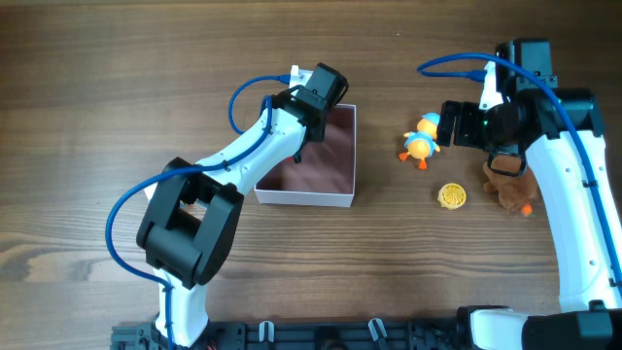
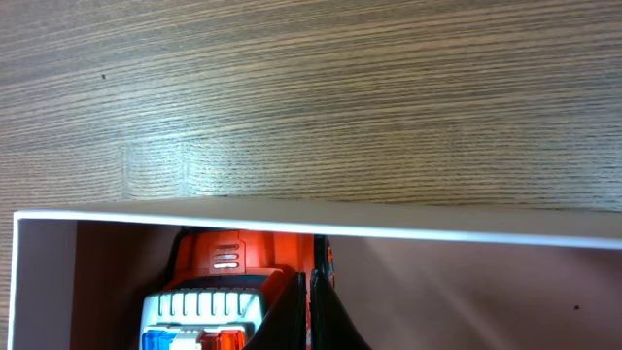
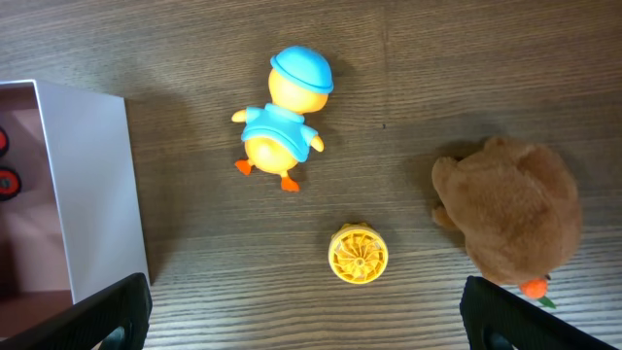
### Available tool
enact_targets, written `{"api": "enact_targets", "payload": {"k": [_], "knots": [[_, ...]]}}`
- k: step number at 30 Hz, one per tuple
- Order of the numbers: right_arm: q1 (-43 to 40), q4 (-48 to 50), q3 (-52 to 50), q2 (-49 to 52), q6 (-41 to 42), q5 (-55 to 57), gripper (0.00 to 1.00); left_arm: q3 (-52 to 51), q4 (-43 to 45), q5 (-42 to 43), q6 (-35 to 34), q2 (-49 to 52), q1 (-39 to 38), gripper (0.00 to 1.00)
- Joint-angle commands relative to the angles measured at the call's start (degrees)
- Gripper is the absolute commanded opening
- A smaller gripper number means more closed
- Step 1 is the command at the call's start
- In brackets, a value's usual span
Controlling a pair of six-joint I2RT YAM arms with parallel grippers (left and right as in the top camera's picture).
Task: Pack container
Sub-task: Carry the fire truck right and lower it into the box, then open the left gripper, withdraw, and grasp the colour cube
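The container (image 1: 305, 198) sits near the centre of the table, open side up. It is square, so no axis is longer, and its sides are turned slightly off the table's grain. Its thin walls are smooth white and the inside is matte dusty pink; no writing can be read on it.

The left gripper (image 2: 313, 306) reaches down into it, its dark fingers pressed together with only a seam between them. Just beside them lies an orange-red toy vehicle (image 2: 219, 262) with a ribbed white grille.

The wood-grain table (image 2: 292, 97) carries three toys to the right of the box:
- a glossy plastic duck (image 3: 282, 122) in a blue cap
- a ridged yellow disc (image 3: 358, 254)
- a fuzzy brown plush (image 3: 510, 214)

The right gripper (image 3: 306, 287) hangs above them, fingers wide apart.
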Motion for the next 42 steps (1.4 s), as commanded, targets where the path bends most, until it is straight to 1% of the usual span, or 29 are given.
{"api": "enact_targets", "payload": {"k": [1, 7, 9, 10, 11, 12, 13, 14, 15, 16, 17, 18, 19, 21, 22, 25, 27, 29, 31, 34, 37, 42], "knots": [[-0.09, -0.02, 1.22, 0.31, 0.42, -0.46, 1.0, 0.28, 0.02, -2.01, 0.72, 0.22, 0.09, 0.04], [-0.09, -0.07, 1.22, 0.31, 0.39, -0.46, 1.0, 0.28, -0.92, -1.99, 0.7, -5.51, -2.82, 0.07], [-0.09, -0.11, 1.22, 0.31, 0.42, -0.48, 1.0, 0.28, -3.39, -1.97, 0.7, -9.38, -3.8, 0.11], [-0.09, -0.09, 1.22, 0.31, 0.42, -0.46, 1.0, 0.28, -5.2, -1.99, 0.7, -11.63, -4.04, 0.11], [-0.09, -0.09, 1.22, 0.31, 0.39, -0.46, 1.0, 0.28, -7.34, -1.97, 0.57, -14.01, -4.04, 0.16], [-0.09, -0.09, 1.22, 0.31, 0.42, -0.48, 1.0, 0.28, -10.23, -1.97, -0.09, -17.09, -3.72, 0.26], [-0.09, -0.11, 1.22, 0.31, 0.39, -0.46, 1.0, 0.28, -12.39, -1.99, -0.92, -19.54, -3.1, 0.3], [-0.09, -0.13, 1.22, 0.31, 0.42, -0.46, 1.0, 0.28, -14.38, -1.92, -1.31, -21.84, -2.34, 0.31], [-0.09, -0.22, 1.22, 0.31, 0.39, -0.46, 1.0, 0.28, -16.74, -1.75, -1.31, -24.52, -1.07, 0.38], [-0.09, -0.31, 1.22, 0.31, 0.39, -0.46, 1.0, 0.28, -18.82, -1.75, -1.73, -26.97, 0.33, 0.67], [-0.09, -0.37, 1.22, 0.31, 0.37, -0.46, 1.0, 0.28, -20.85, -1.75, -3.26, -29.24, 2.05, 0.79], [-0.09, -0.46, 1.22, 0.31, 0.37, -0.46, 1.0, 0.26, -24.13, -1.77, -6.21, -32.52, 5.18, 0.82], [-0.09, -0.48, 1.22, 0.31, 0.35, -0.46, 1.0, 0.26, -26.93, -1.77, -9.07, -34.93, 8.48, 0.9], [-0.09, -0.48, 1.22, 0.31, 0.35, -0.46, 1.0, 0.26, -31.17, -1.18, -14.23, -37.66, 14.21, 0.98], [-0.09, -0.5, 1.22, 0.31, 0.33, -0.46, 1.0, 0.26, -34.18, 0.94, -15.78, -38.88, 19.04, 1.0], [-0.09, -0.5, 1.22, 0.31, 0.33, -0.46, 1.0, -0.48, -38.07, 6.8, -16.09, -39.01, 28.28, 1.0], [-0.09, -0.55, 1.22, 0.31, 0.33, -0.46, 1.0, -4.96, -36.3, 9.25, -16.11, -38.95, 34.97, 1.0], [-0.09, -0.76, 1.22, 0.31, 0.33, -0.46, 1.0, -11.21, -32.11, 12.61, -16.04, -38.95, 40.39, 1.0], [-0.09, -0.87, 1.22, 0.31, 0.35, -0.46, 1.0, -16.87, -27.87, 16.11, -15.5, -38.95, 43.76, 1.0], [-0.09, -0.9, 1.22, 0.31, 0.35, -0.46, 1.0, -27.19, -17.9, 20.79, -11.17, -38.91, 46.07, 1.0], [-0.09, -1.09, 1.22, 0.31, 0.33, -0.46, 1.0, -33.24, -11.39, 21.29, -9.99, -37.55, 46.05, 1.0], [-0.09, -1.86, 1.22, 0.31, 0.37, -0.46, 1.0, -35.34, -5.77, 20.76, -10.01, -32.04, 46.05, 1.0]]}}
